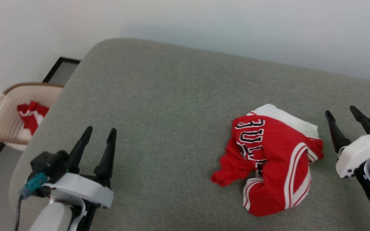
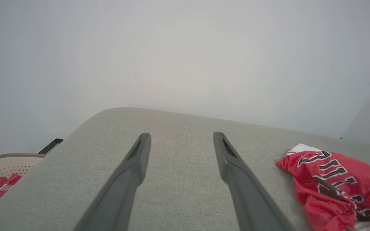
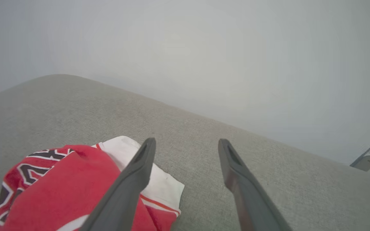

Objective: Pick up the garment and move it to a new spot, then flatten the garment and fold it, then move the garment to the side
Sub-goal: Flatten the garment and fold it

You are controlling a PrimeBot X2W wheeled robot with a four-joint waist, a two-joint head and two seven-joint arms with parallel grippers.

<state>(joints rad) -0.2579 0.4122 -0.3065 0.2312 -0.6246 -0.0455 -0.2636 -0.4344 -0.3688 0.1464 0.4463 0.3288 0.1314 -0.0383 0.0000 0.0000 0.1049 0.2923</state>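
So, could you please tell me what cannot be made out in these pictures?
- Garment: head view, crumpled on the grey cushion; its own folds hide part of the lettering and the neck opening.
- Garment, left wrist view: cut off by the right and bottom edges.
- Basket: head view, partly behind the cushion's edge; the red-and-white cloth in it is too small to identify.
- Right gripper: head view, arm cut off at the right edge.
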